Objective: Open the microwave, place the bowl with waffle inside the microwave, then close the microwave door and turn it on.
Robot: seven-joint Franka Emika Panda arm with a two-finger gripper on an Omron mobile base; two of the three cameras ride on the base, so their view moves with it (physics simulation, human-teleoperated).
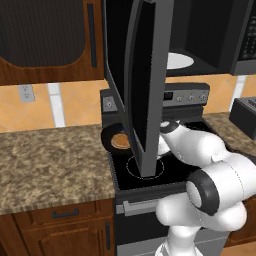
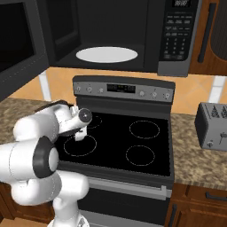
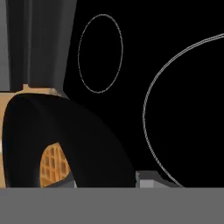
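The microwave (image 2: 175, 35) hangs above the stove with its cavity exposed. Its door (image 1: 145, 75) is swung wide out to the left, edge-on in the left base view. The black bowl (image 1: 109, 139) sits low at the stove's left edge, and the golden waffle (image 1: 120, 141) lies in it. In the hand view the bowl (image 3: 74, 135) looms at lower left with the waffle (image 3: 52, 166) inside. My gripper (image 3: 107, 181) has the bowl's near wall between its fingers, one grey fingertip (image 3: 151, 178) showing to the right of it. It looks shut on the bowl.
The black stove (image 2: 128, 142) with ringed burners lies below, its knob panel (image 2: 124, 91) at the back. A white turntable plate (image 2: 106, 54) lies in the cavity. A toaster (image 2: 213, 126) stands on the right counter. The granite counter (image 1: 50, 160) stretches left. The open door hangs over the front left burner.
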